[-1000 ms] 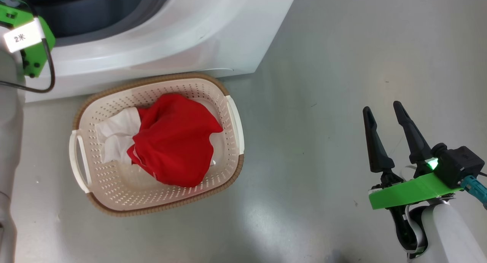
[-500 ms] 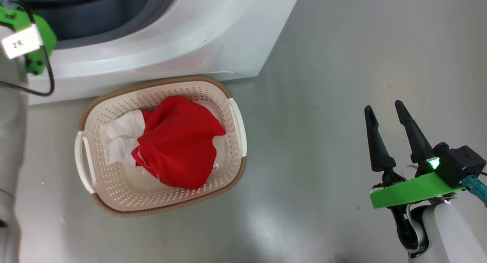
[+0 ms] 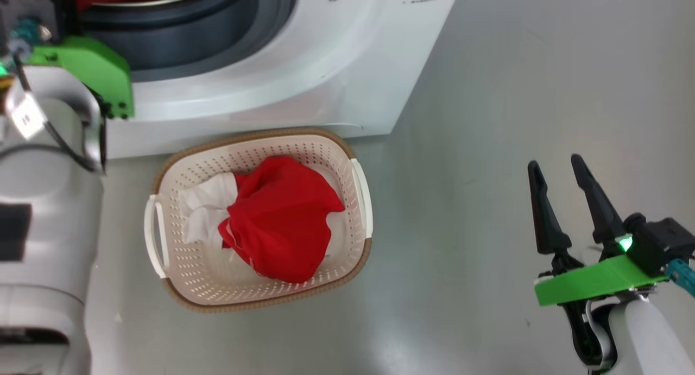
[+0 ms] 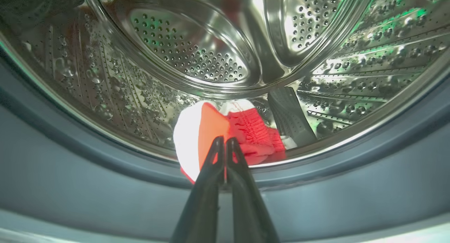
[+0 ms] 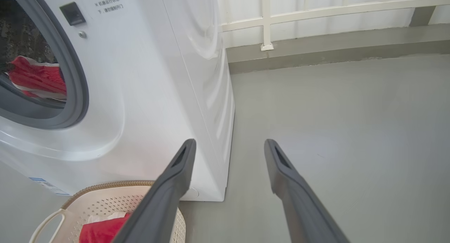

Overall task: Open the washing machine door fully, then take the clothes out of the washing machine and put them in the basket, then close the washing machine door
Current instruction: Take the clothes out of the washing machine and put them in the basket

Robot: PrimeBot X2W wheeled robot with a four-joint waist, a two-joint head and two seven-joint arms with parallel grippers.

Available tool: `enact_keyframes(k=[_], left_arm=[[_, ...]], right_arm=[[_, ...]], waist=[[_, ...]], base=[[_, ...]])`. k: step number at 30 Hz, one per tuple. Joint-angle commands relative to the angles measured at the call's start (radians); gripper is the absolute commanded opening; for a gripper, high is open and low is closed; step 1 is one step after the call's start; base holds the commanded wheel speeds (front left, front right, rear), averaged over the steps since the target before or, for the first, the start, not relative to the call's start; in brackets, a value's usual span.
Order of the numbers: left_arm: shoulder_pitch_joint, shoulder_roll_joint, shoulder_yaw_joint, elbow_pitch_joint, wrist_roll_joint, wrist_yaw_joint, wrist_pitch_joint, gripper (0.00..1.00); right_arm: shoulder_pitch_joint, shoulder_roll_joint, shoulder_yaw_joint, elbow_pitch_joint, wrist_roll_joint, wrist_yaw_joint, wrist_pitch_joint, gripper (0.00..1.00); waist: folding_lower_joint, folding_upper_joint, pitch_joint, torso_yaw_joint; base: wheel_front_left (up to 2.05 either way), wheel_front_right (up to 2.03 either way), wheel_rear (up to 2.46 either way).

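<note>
The white washing machine (image 3: 282, 76) stands open, and its door is out of view. A red and white piece of the clothes (image 4: 253, 134) lies at the front lip of the steel drum (image 4: 197, 60). My left gripper (image 4: 225, 140) reaches over the grey gasket (image 4: 105, 186), shut, its tips pinching that fabric's edge. Another red and white garment (image 3: 282, 217) lies in the cream basket (image 3: 260, 139) on the floor in front of the washer. Off to the right, my right gripper (image 3: 555, 162) hangs open over bare floor, holding nothing.
My left forearm with its green mount (image 3: 92, 65) covers the washer's left front. Grey floor (image 3: 461, 147) stretches right of the basket. A white railing and low wall (image 5: 267, 21) run behind the washer. A small blue label (image 5: 45, 185) sits low on its front.
The head camera has shifted, so more of the washer's front and of my left forearm shows now. Basket, garment and right gripper keep their places.
</note>
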Motion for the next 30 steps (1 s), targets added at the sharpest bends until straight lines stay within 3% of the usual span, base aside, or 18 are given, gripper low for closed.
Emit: enact_keyframes(k=[1, 11, 30], left_arm=[[0.029, 0.039, 0.016, -0.031, -0.006, -0.002, -0.010, 0.00], [0.285, -0.021, 0.094, -0.362, -0.103, -0.055, -0.012, 0.00], [0.649, -0.103, 0.192, -0.890, -0.134, -0.120, -0.013, 0.00]], right_arm=[[0.027, -0.007, 0.018, -0.018, -0.001, 0.005, -0.006, 1.00], [0.084, -0.022, 0.007, -0.016, 0.000, 0.005, -0.006, 1.00], [0.154, -0.043, -0.018, -0.022, -0.004, 0.005, -0.006, 1.00]], waist=[[0.0000, -0.0001, -0.022, 0.016], [0.0000, -0.0001, -0.099, 0.046], [0.0000, -0.0001, -0.176, 0.083]], base=[[0.00, 0.00, 0.00], [0.00, 0.00, 0.00], [0.00, 0.00, 0.00]])
